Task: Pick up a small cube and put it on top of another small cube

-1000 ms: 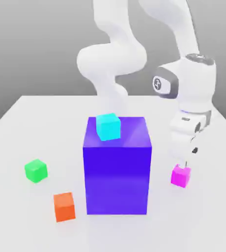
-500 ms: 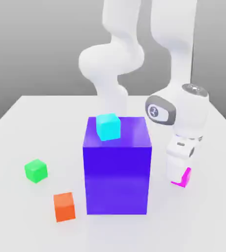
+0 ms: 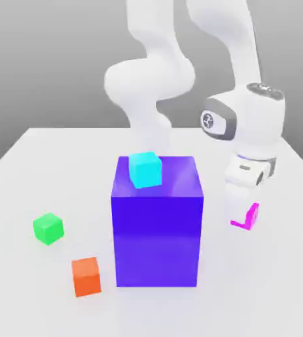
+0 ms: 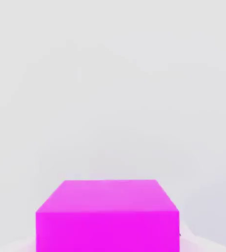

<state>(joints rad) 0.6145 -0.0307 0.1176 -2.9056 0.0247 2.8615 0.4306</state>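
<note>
The small magenta cube (image 3: 251,216) hangs just above the white table, to the exterior view's right of the big blue-violet block (image 3: 156,227). My gripper (image 3: 244,212) is shut on it, and the hand covers part of it. From the hand view the magenta cube (image 4: 107,216) looms large and close over bare table. The small green cube (image 3: 48,228) rests on the table far off at the exterior view's left, on the other side of the block.
A cyan cube (image 3: 145,169) sits on top of the tall blue-violet block, which stands between my gripper and the green cube. An orange cube (image 3: 86,276) lies on the table (image 3: 42,164) in front of the green one.
My gripper dropped onto the magenta cube and shut on it. It has now risen a little, with the cube off the table.
</note>
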